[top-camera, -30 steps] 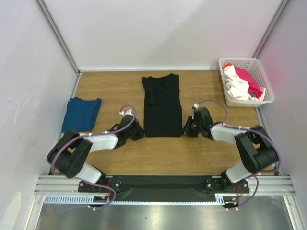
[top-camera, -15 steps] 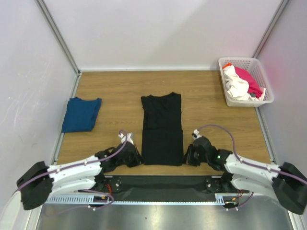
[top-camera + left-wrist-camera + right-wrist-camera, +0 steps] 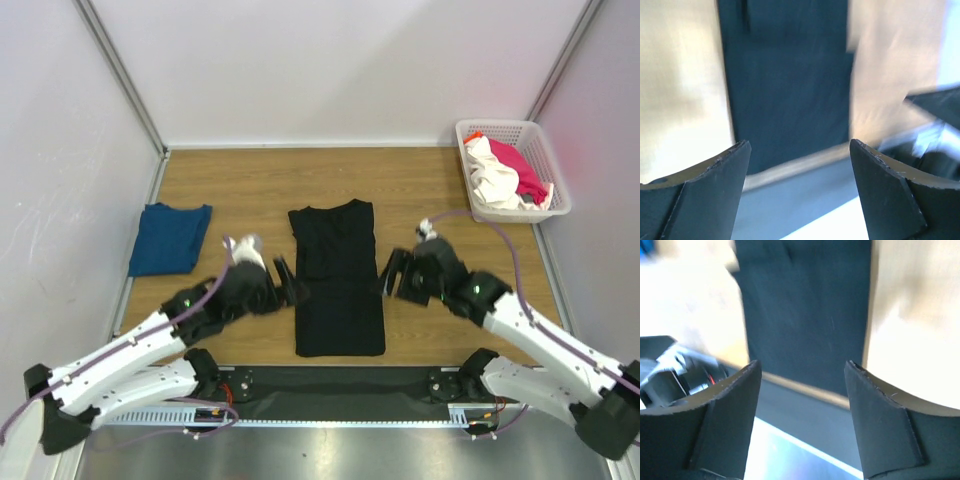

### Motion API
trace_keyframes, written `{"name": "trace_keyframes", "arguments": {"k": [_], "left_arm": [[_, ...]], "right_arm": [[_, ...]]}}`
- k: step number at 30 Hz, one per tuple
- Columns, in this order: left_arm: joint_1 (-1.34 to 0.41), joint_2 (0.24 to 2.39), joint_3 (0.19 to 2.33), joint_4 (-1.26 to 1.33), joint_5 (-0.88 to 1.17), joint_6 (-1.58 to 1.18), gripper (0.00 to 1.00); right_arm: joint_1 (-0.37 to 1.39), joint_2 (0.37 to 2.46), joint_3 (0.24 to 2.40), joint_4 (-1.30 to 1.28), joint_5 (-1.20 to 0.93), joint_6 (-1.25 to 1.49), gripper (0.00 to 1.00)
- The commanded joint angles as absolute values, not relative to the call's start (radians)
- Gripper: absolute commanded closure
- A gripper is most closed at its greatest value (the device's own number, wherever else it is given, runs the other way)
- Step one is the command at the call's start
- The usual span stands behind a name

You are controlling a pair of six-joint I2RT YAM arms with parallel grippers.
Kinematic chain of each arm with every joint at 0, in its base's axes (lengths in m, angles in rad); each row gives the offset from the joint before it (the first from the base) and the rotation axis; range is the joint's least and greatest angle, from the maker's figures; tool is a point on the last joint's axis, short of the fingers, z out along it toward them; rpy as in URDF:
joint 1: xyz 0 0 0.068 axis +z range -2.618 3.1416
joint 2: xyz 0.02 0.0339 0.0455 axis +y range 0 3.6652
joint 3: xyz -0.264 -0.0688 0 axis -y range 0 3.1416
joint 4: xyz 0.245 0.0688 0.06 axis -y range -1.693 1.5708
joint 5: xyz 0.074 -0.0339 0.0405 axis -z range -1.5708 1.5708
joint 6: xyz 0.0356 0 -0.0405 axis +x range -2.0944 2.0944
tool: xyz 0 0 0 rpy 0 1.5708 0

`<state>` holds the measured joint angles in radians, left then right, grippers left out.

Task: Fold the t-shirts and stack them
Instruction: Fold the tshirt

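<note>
White walls point(image 3: 350, 70) enclose the wooden counter point(image 3: 240, 190), the black t-shirt point(image 3: 335, 275) flat at its middle, the blue t-shirt point(image 3: 168, 238) folded at left, the corner basket point(image 3: 555, 170) holding the white t-shirt point(image 3: 490, 182) and pink-red t-shirt point(image 3: 522, 165), the left claw point(image 3: 291, 283) and right claw point(image 3: 394, 273) released beside the black one.

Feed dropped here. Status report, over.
Left gripper: fingers open, empty. Right gripper: same. Black t-shirt flat between them. Nothing in the way.
</note>
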<state>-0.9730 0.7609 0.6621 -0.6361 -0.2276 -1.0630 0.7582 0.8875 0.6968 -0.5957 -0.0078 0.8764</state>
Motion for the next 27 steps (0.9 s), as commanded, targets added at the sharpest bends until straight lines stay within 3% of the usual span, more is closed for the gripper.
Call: {"name": "trace_keyframes", "arguments": {"k": [1,2,5,11,17,27], "left_arm": [[-0.781,0.86,0.778,-0.559,-0.235,-0.843,0.14],[-0.658,0.882,0.782,-0.514,-0.151,-0.791,0.16],[-0.514,0.998,0.811,-0.378,-0.104,-0.741,0.19],[-0.384,1.221,0.805,-0.069,0.072,-0.774,0.25],[-0.37,1.383,0.77,0.202,0.135,-0.816,0.28],[-0.37,1.575,0.801,0.195,0.06,-0.818,0.3]], "right_arm": [[0.652,1.038,0.836,-0.579,-0.041,0.672,0.28],[0.641,1.072,0.895,-0.554,-0.041,0.628,0.29],[0.638,1.199,0.96,-0.435,-0.038,0.594,0.35],[0.676,1.425,1.023,-0.187,-0.089,0.577,0.46],[0.706,1.58,1.022,-0.081,-0.045,0.589,0.52],[0.698,1.618,0.999,-0.08,-0.009,0.632,0.54]]}}
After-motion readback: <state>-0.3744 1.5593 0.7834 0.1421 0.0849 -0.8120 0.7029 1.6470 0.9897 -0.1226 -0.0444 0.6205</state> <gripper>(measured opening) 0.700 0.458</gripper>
